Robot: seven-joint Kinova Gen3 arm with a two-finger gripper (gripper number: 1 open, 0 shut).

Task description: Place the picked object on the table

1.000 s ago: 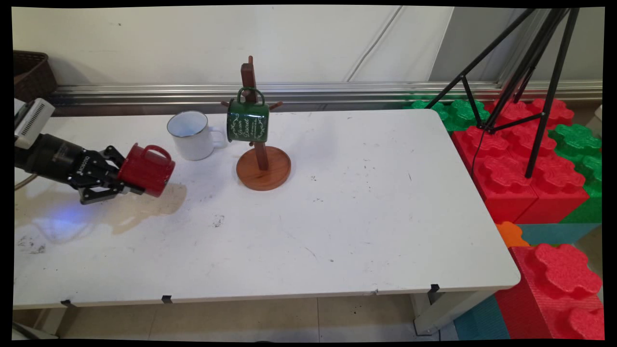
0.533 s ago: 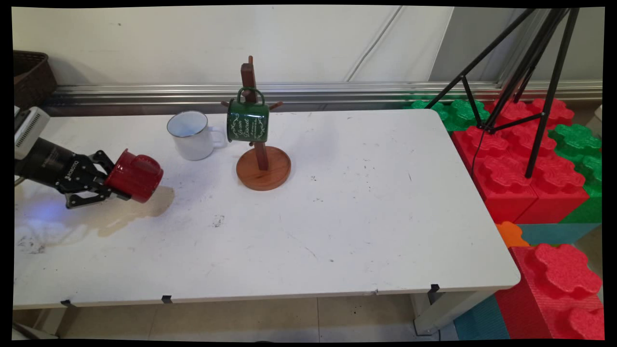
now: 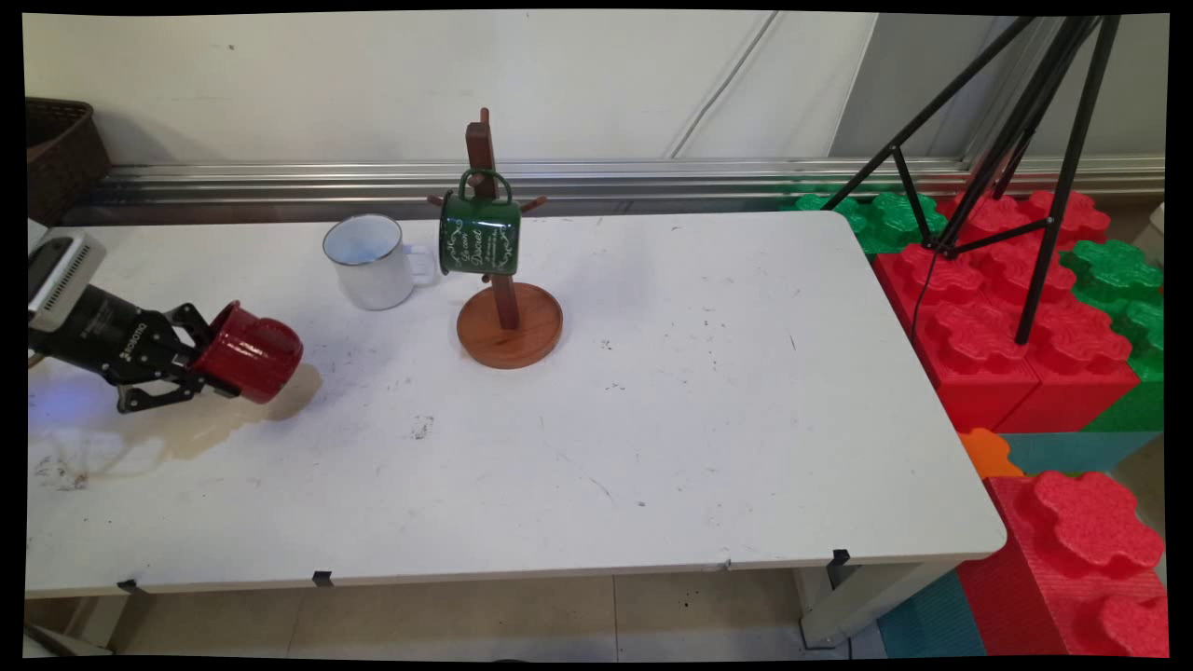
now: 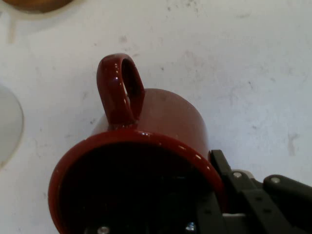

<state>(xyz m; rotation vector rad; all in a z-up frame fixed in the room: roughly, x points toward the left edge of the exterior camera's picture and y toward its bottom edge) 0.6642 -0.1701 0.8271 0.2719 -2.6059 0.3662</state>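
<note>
At the far left of the main view a dark woven basket [image 3: 58, 140] sits against the wall behind the counter [image 3: 652, 447], its contents hidden. Just below it the end effector [image 3: 191, 362] reaches in low over the counter's left end, clamped on the rim of a red mug [image 3: 250, 352]: in the hand view one finger goes inside the mug's dark mouth and the other presses the outer wall at the lower right of the red mug [image 4: 146, 165]. The mug lies tilted on its side, mouth toward the end effector [image 4: 214, 214] and base pointing right, its handle turned up toward the camera on the hand; nothing can be made out inside it. It hangs just above the counter over its tan shadow. Farther right and toward the wall stands one white enamel mug [image 3: 368, 261], upright, its bluish-white inside showing no contents. Just beside it is a wooden mug tree [image 3: 503, 317] on a round base, with one green mug [image 3: 479, 233] hung by its handle from a peg. That makes three mugs, one of each colour. Off the counter's right end stand red and green foam blocks [image 3: 1025, 317] and a black tripod [image 3: 1016, 140].
</note>
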